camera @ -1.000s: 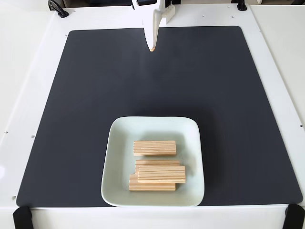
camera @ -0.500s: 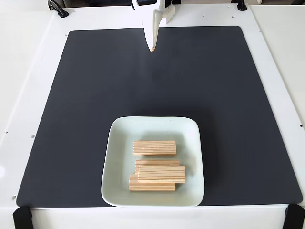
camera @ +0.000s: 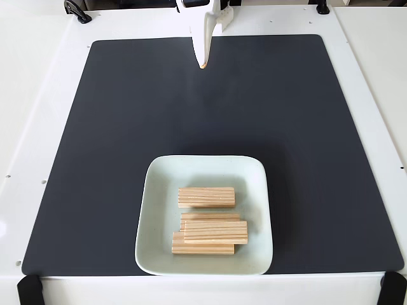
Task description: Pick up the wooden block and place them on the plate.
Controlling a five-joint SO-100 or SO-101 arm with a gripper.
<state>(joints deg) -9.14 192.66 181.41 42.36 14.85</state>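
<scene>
White gripper (camera: 203,63) hanging at the 12 o'clock edge of the black mat (camera: 114,140), its tapered fingers pointing down toward the mat centre, tips pressed together into a single point with no gap visible between them, holding nothing. Rest of the arm cut off by the top edge of the fixed view. Against the frames from one second and half a second ago: no visible change, gripper in the same spot and pose, blocks and plate in the same places. Counted: one plate (camera: 159,210), pale mint-green and square with rounded corners, lying on the mat toward 6 o'clock, close to the mat's near edge. Blocks on the plate: one wooden block (camera: 206,197) lying alone near the plate's middle, long side running 9 to 3 o'clock; toward 6 o'clock of it, a stack of blocks (camera: 215,231) overlapping one another, with three layers apparently distinguishable, the topmost shifted toward 3 o'clock, a lower one (camera: 191,248) peeking out toward 7 o'clock, and another edge showing at the stack's 12 o'clock side; four blocks in all, as far as the overlap allows counting. All blocks inside the rim, none on the mat. One mat, lying on a white table (camera: 38,76). Two black clamps at the table's lower corners (camera: 28,289) and dark fittings along its 12 o'clock edge (camera: 76,11).
</scene>
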